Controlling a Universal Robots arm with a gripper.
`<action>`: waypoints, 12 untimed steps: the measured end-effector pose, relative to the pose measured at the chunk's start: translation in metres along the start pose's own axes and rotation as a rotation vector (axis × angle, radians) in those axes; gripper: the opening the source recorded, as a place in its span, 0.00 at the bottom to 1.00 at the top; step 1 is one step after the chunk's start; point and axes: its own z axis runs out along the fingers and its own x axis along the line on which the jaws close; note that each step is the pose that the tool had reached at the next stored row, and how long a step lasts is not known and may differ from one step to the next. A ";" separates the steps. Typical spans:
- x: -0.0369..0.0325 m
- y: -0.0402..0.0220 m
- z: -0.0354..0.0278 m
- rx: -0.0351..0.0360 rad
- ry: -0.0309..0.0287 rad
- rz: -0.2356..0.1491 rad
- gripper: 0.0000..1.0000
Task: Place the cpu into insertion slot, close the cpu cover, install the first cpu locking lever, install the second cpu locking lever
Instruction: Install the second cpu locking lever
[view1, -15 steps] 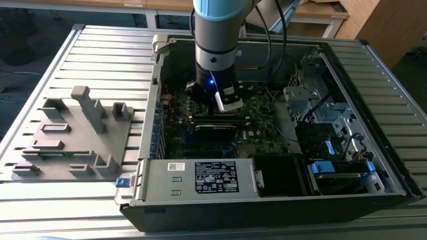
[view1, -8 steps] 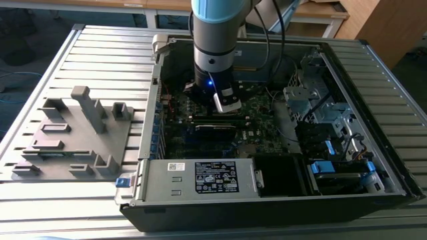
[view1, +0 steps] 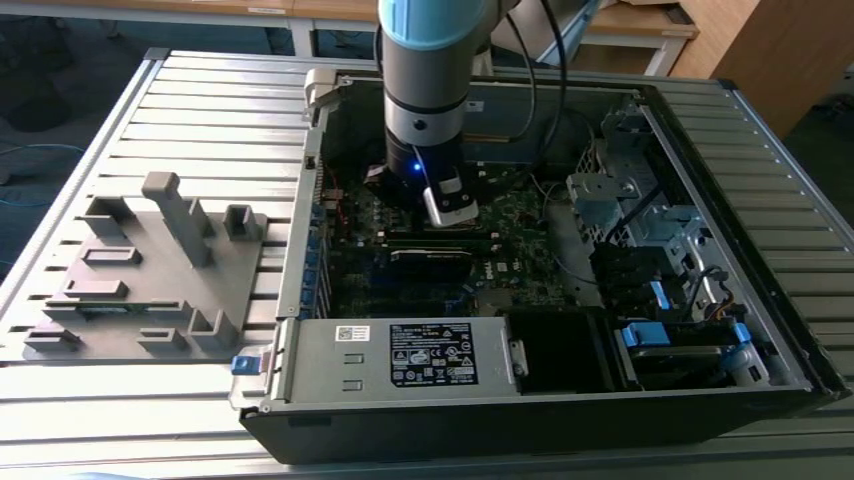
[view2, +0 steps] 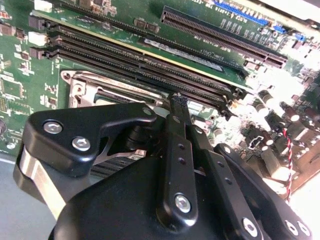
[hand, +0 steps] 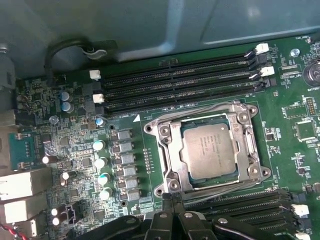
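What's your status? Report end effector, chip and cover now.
End effector shut, empty, poised at socket edge. Silver-grey square cpu seated in socket. Shiny metal frame cover down around it. Nothing obstructing.

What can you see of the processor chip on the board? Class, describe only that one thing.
The chip is a small flat square with a dull silver-grey metal top carrying faint print. In the first wrist view it lies level in its socket, with the shiny metal cover closed around its edges so the top shows through the window. Long black memory slots run alongside. Nothing else touches it.
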 end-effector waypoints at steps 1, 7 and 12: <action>0.0003 -0.0001 0.0004 -0.0012 0.0003 0.000 0.11; 0.0020 -0.0006 0.0008 -0.0381 0.0070 0.001 0.11; 0.0025 -0.0014 0.0020 -0.0443 0.0082 0.001 0.11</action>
